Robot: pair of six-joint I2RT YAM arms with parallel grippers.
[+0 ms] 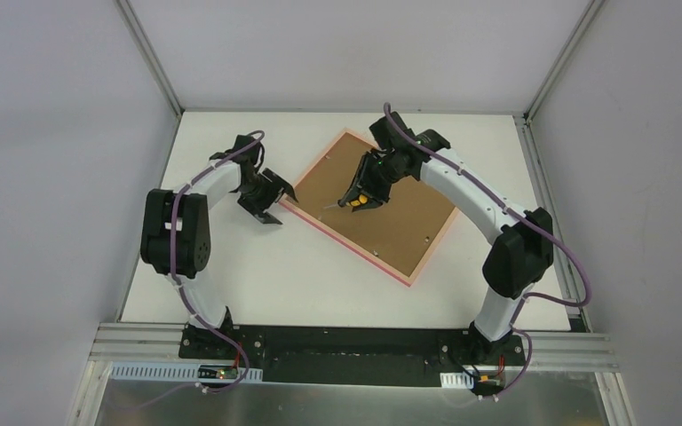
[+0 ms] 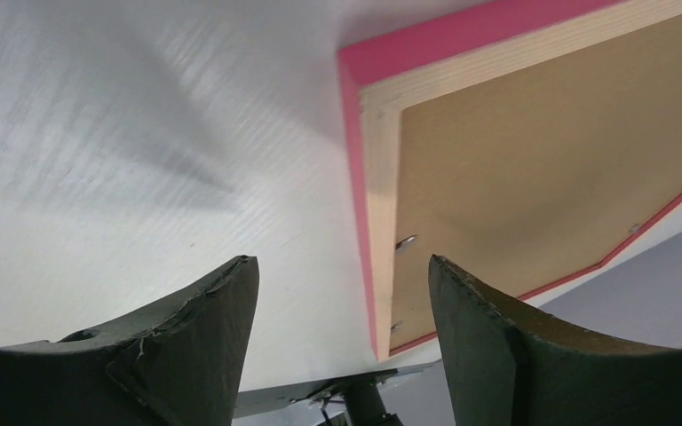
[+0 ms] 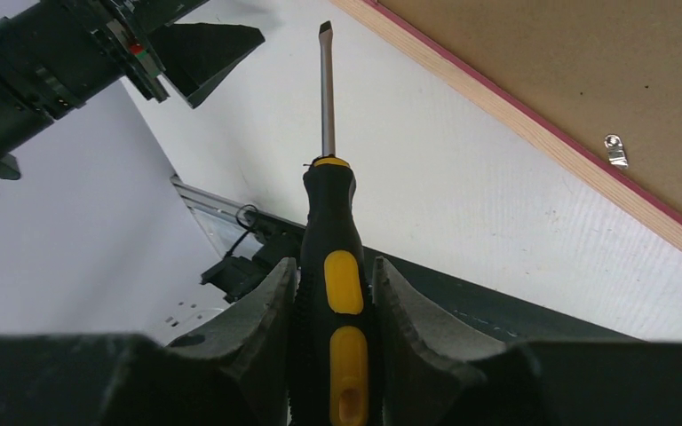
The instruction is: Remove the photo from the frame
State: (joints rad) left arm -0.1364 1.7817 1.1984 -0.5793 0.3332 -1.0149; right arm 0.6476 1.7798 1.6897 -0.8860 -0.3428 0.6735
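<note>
The pink frame [image 1: 346,243] lies face down and skewed on the white table, its brown back board [image 1: 404,226] up. Small metal tabs [image 3: 616,151] sit along the board's edge. The photo is hidden under that board. My left gripper [image 1: 273,202] is open beside the frame's left corner [image 2: 360,75]. In the left wrist view, the left gripper [image 2: 341,262] has the frame's pink edge between its spread fingers, which do not touch it. My right gripper [image 3: 333,264] is shut on a black and yellow screwdriver [image 3: 329,204]. It hovers over the board [image 1: 361,201], with the blade pointing toward the left gripper.
Aluminium rails [image 1: 542,177] border the table on the left, right and far sides. A black base plate [image 1: 346,342] carrying both arm bases runs along the near edge. White enclosure walls stand behind and to both sides.
</note>
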